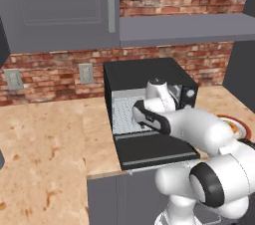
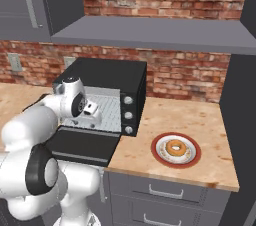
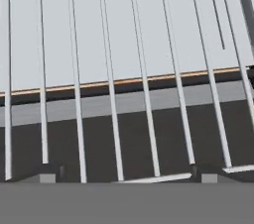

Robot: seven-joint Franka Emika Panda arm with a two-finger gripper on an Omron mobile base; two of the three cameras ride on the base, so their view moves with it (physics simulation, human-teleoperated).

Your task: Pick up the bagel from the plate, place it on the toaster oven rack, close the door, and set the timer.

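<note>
Gripper (image 3: pixel 124 176) hanging spread wide over silver wire rack (image 3: pixel 144 69) inside black toaster oven (image 2: pixel 107 77), black door (image 2: pixel 82 145) lying open, bagel (image 2: pixel 175 147) sitting on red-rimmed white plate (image 2: pixel 192 162) nearby, brick wall (image 2: pixel 190 75) behind.

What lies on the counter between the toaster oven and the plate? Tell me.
Nothing: in the right base view, bare counter separates the toaster oven from the plate.

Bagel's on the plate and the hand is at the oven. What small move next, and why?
Probably back the gripper away from the rack and swing right toward the plate. The bagel sits there untouched, the jaws are open and empty over the wires, and the door already lies open.
</note>
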